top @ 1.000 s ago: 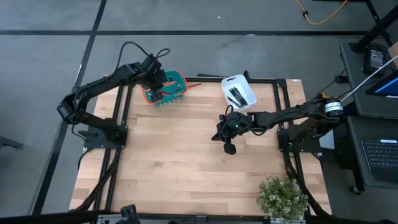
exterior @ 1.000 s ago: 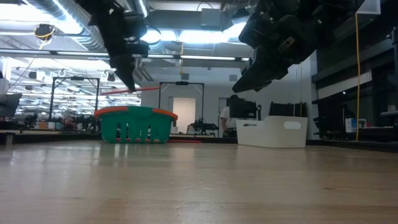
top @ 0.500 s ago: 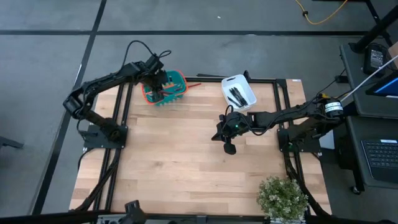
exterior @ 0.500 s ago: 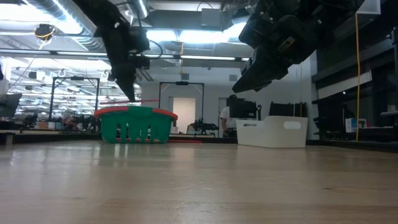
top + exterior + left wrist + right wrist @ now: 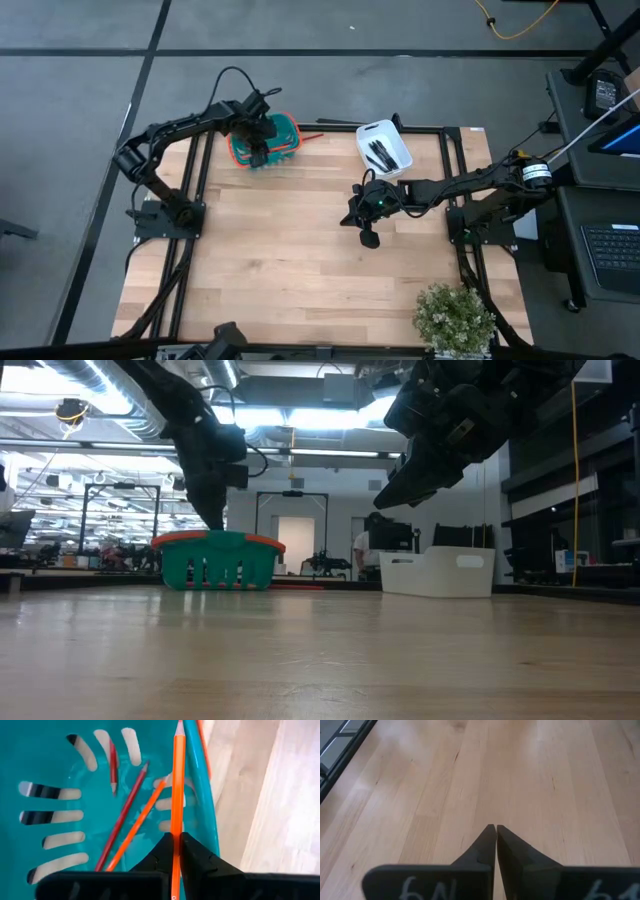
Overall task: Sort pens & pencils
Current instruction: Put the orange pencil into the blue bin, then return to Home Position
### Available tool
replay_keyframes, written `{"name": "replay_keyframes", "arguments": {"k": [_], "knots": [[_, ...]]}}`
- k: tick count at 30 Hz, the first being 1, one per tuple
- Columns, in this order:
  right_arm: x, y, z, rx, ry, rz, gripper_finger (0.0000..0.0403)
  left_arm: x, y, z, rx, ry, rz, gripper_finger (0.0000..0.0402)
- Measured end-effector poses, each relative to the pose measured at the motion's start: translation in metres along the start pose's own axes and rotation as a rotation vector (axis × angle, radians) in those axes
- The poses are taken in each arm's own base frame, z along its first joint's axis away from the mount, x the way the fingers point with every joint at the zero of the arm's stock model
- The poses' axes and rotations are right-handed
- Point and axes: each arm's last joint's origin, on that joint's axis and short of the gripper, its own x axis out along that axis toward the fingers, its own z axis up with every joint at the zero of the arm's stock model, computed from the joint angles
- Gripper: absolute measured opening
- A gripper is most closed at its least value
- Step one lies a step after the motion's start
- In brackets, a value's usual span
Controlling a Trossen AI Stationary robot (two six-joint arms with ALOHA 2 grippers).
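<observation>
My left gripper is at the table's far left, down in a teal basket with an orange rim, shut on an orange pencil. On the basket floor lie a red pencil, a red-brown pencil and another orange pencil. The low view shows the basket with the left gripper dipping behind its rim. Black pens lie in a white bin at the far edge. My right gripper hovers shut over bare wood mid-table. My left gripper pinches the orange pencil's shaft between its two fingers, well back from the sharpened tip. The fingers come from above, pointing down into the basket. The pencil sticks out from between them, its tip near the basket's rim; whether it touches the basket I cannot tell.
A red-brown stick lies on the table beside the basket, toward the white bin. A potted plant stands at the near right corner. Wide bare wood lies between the arms and the near edge.
My left gripper has gone down into the basket and a little toward the table's right, still shut on the orange pencil. The pencil, seen level above the rim a second ago in the low view, has dropped behind it.
</observation>
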Motion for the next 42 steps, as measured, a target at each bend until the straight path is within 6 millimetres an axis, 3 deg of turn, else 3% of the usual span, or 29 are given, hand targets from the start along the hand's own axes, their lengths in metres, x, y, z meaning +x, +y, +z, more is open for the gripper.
{"name": "replay_keyframes", "arguments": {"k": [7,17,24,28,35,38,42], "knots": [[0.0,0.0,0.0,0.0,0.0,0.0,0.0018,0.0,0.0,0.0,-0.118,0.001,0.001,0.0016],[0.0,0.0,0.0,0.0,0.0,0.0,0.0018,0.0,0.001,-0.001,-0.157,0.023,0.05,0.0061],[0.0,0.0,0.001,-0.005,-0.007,-0.001,0.0018,-0.001,0.001,0.0,-0.15,0.031,0.098,0.0056],[-0.001,-0.003,0.003,-0.018,-0.03,-0.008,0.0018,-0.013,-0.009,0.004,-0.142,-0.021,0.084,0.0053],[-0.018,-0.001,0.014,-0.032,-0.105,-0.011,0.0018,-0.066,-0.052,0.007,-0.061,-0.222,-0.029,0.0055],[-0.039,0.003,0.023,-0.044,-0.155,-0.01,0.0018,-0.102,-0.076,0.001,0.025,-0.377,-0.089,0.005],[-0.081,0.013,0.032,-0.064,-0.23,0.006,0.0018,-0.151,-0.107,-0.021,0.114,-0.577,-0.161,0.0051]]}}
